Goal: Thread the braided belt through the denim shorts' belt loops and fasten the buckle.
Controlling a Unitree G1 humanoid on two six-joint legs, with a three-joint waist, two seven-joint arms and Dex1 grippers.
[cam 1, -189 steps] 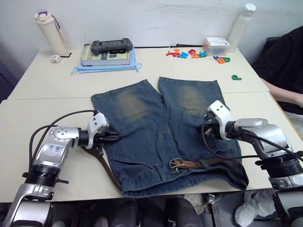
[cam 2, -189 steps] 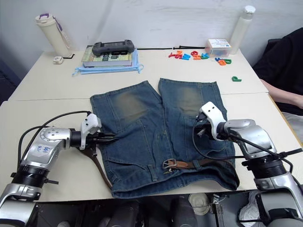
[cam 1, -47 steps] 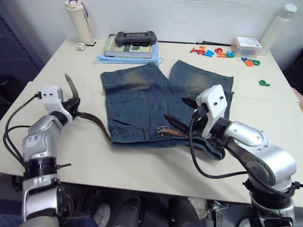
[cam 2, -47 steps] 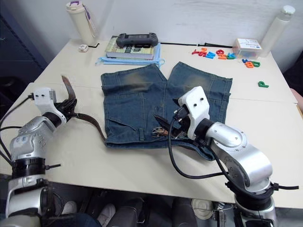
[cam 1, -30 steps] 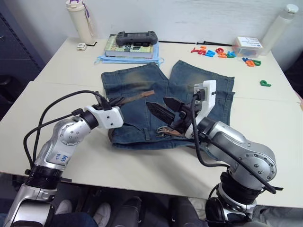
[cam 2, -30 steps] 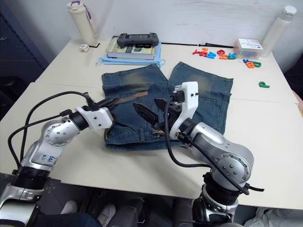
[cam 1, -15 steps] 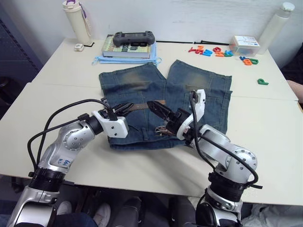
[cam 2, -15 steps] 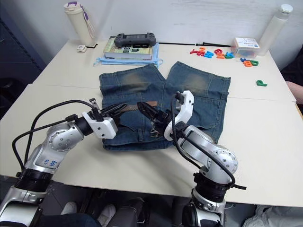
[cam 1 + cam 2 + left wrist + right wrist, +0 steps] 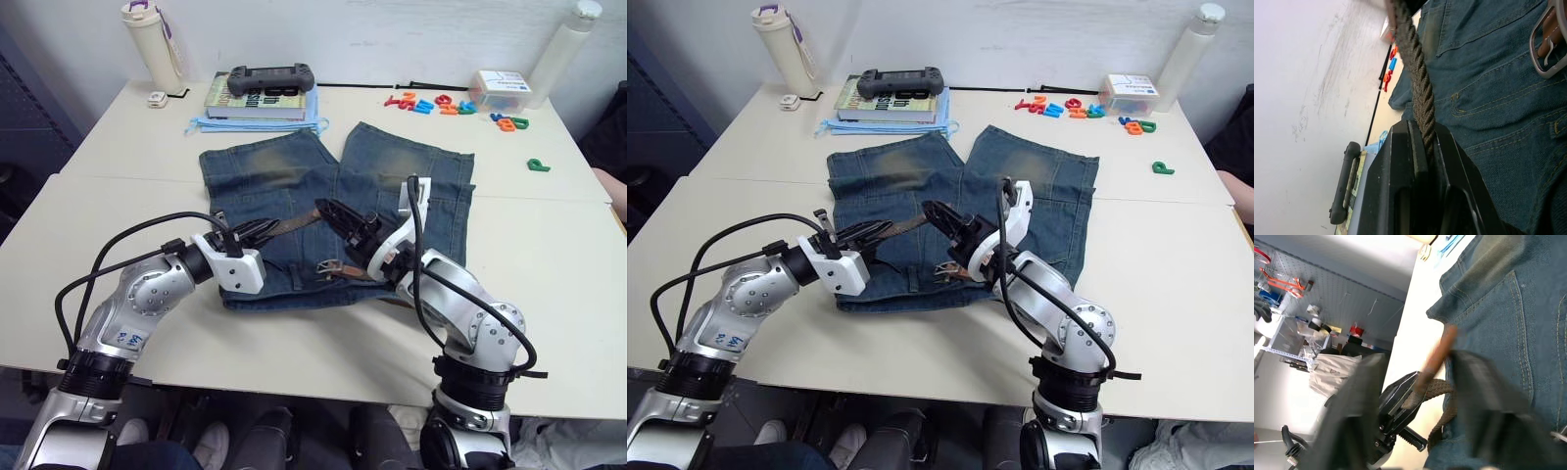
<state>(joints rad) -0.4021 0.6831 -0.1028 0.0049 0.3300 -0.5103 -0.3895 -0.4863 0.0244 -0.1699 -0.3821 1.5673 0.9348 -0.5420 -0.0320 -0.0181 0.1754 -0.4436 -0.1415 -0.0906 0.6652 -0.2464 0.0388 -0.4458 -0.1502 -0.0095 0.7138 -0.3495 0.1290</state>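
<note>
— How do our jaws stand?

— Our left gripper (image 9: 263, 228) is clenched on the braided belt (image 9: 1418, 83), just above the denim shorts (image 9: 382, 176). Our right gripper (image 9: 939, 217) is spread apart over the shorts' middle, grasping nothing, its tips beside the belt's tan end.

— And the buckle (image 9: 329, 267)?

— It lies on the shorts near their waistband, under our right gripper. The shorts lie flat on the bench (image 9: 88, 215).

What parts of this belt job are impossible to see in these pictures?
- Belt loops: too small in the eye views to tell which hold the braided belt.
- Buckle: cut off by the left wrist view's edge.
- Right gripper: its own fingers are blurred in the right wrist view.
</note>
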